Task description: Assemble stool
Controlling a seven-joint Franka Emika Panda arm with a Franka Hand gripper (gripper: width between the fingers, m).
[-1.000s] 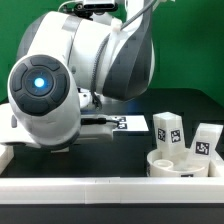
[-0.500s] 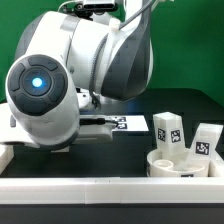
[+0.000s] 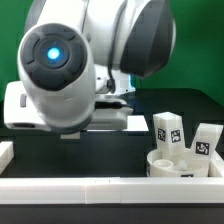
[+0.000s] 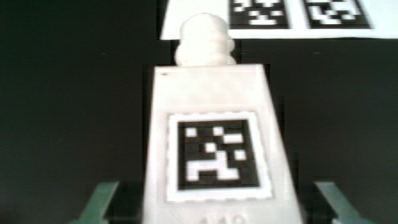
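Note:
In the wrist view a white stool leg (image 4: 214,120) fills the middle. It carries a black-and-white tag, and its rounded peg end points toward the marker board (image 4: 285,14). My gripper (image 4: 217,206) is shut on this leg, with one dark finger (image 4: 107,205) on each side of it. In the exterior view the arm's bulk hides the gripper and the held leg. The round white seat (image 3: 178,168) sits at the exterior view's lower right. Two more tagged legs (image 3: 167,130) (image 3: 206,141) stand at it, the right one leaning.
A long white border rail (image 3: 80,186) runs along the front of the black table, and another piece (image 3: 5,152) lies at the exterior view's left. The large arm housing (image 3: 60,65) blocks the middle of that view.
The arm has swung up and toward the exterior view's right, so its round end cap now sits higher and more central. The jaws have closed on the leg.

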